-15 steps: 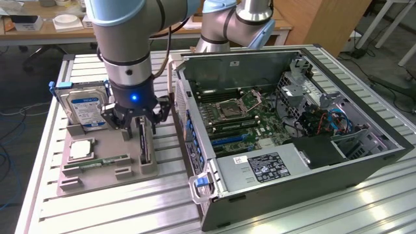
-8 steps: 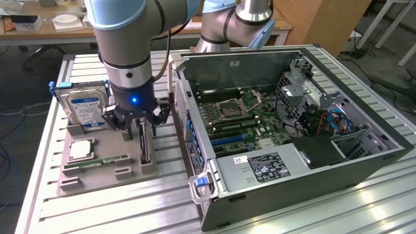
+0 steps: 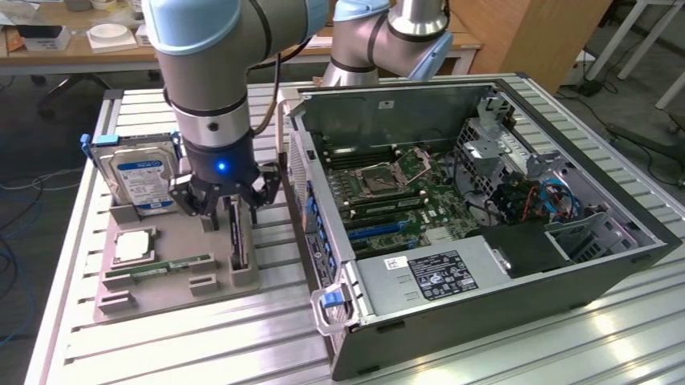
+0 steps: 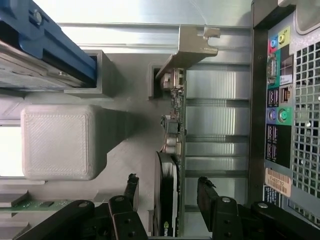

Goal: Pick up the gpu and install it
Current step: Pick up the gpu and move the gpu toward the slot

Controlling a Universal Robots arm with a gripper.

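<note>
Silver metal desk (image 3: 182, 345) with a top of parallel slats, spanning most of the exterior view. Left of centre, a grey parts holder (image 3: 160, 303) rests flat on it. Right of centre, an open black computer case (image 3: 514, 301) lies on its side just beside the holder, with a narrow strip of bare slats between them.

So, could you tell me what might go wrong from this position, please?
1. The open gripper straddles the graphics card, which stands on edge in the holder; an uneven squeeze might tilt or jam it.
2. The computer case stands close beside; lifting the card could knock its metal bracket against it.
</note>
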